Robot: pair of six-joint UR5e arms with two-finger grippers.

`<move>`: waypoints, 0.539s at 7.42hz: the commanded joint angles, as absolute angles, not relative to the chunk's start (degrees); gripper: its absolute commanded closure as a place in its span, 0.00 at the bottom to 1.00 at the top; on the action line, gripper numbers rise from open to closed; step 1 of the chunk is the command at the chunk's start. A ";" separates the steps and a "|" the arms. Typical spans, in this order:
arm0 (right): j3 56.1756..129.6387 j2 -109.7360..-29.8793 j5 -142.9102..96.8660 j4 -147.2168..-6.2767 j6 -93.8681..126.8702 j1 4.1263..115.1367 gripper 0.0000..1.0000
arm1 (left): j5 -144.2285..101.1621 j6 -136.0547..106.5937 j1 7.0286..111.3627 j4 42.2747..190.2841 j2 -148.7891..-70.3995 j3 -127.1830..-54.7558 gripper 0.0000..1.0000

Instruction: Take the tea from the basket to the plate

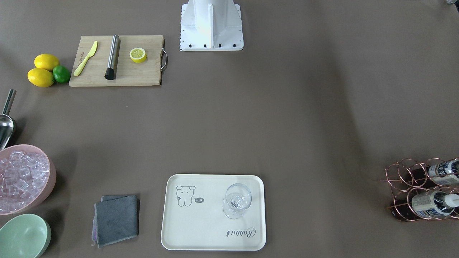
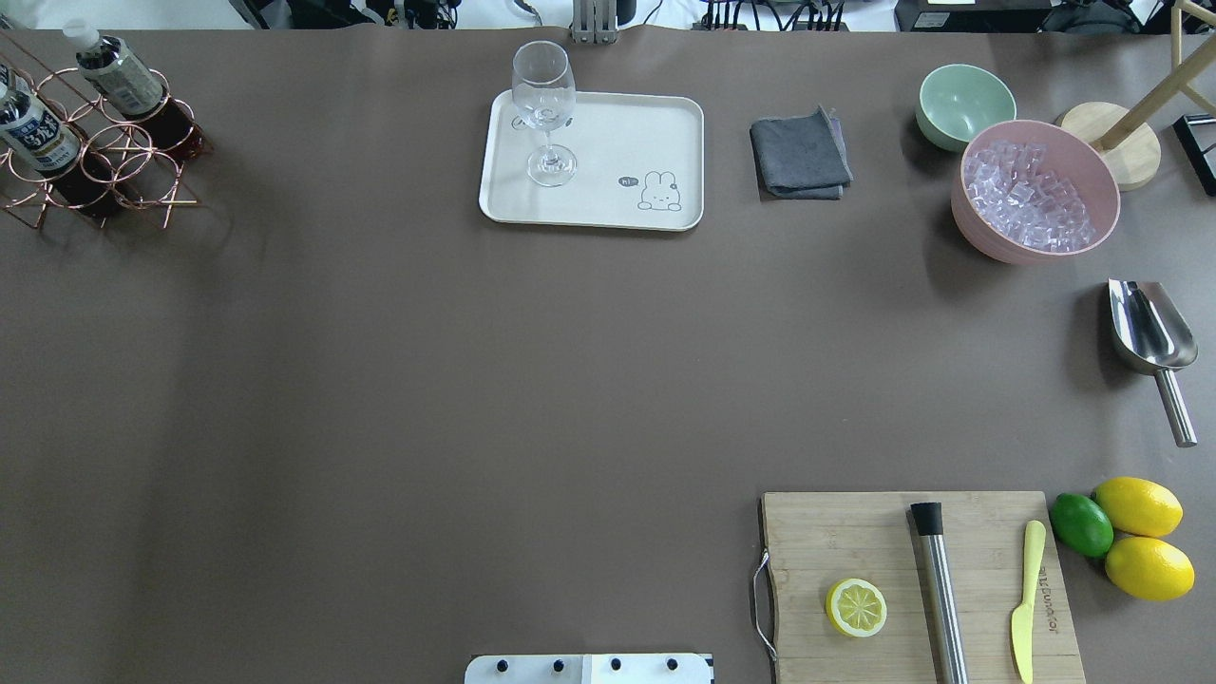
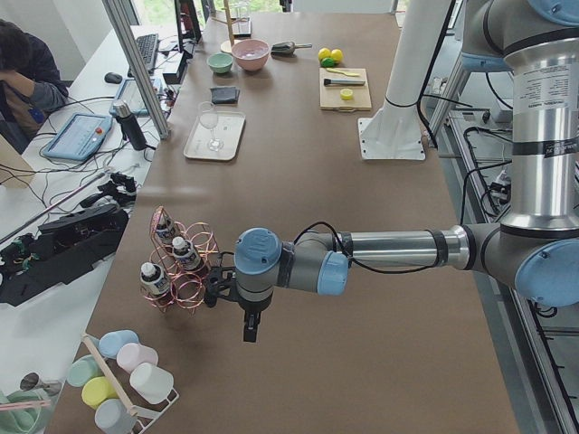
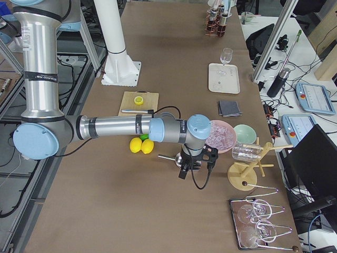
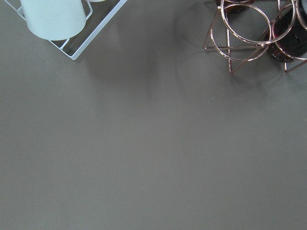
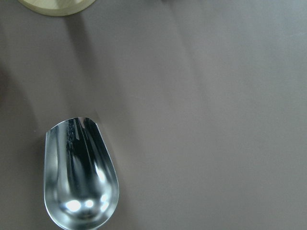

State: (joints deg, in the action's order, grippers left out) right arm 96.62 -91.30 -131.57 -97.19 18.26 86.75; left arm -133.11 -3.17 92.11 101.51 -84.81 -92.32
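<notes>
Plate (image 1: 200, 233) holds wine glass (image 1: 236, 205); grey cloth (image 1: 116, 219) beside; tea (image 1: 432, 204) in basket (image 1: 407, 179) well apart; left jaws, right jaws: cannot tell

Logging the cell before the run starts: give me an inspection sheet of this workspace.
Surface: brown table cover, faintly creased.
Job's things: three tea bottles standing in basket; plate holds only a wine glass.
Clutter: cutting board, lemons, lime, ice bowl, green bowl, cloth, scoop.
End effectors: left end effector beside basket, right end effector above scoop; open or shut cannot be told.
Cables: black cable loop at each wrist.
Surroundings: seated person, cup rack.
</notes>
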 commanded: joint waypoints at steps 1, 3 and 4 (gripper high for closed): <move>96.94 -91.32 -131.22 -97.21 18.28 86.22 0.00 | -133.24 -2.99 92.02 101.69 -84.29 -92.46 0.02; 97.21 -91.49 -131.31 -97.21 18.28 86.31 0.00 | -133.24 -3.16 92.02 101.69 -84.11 -92.37 0.02; 97.82 -91.84 -131.31 -97.21 18.28 86.31 0.00 | -133.33 -3.16 91.93 101.69 -84.02 -92.55 0.02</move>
State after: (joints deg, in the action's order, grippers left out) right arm 97.13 -91.46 -131.30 -97.21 18.28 86.30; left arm -133.24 -3.11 92.03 101.70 -84.21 -92.34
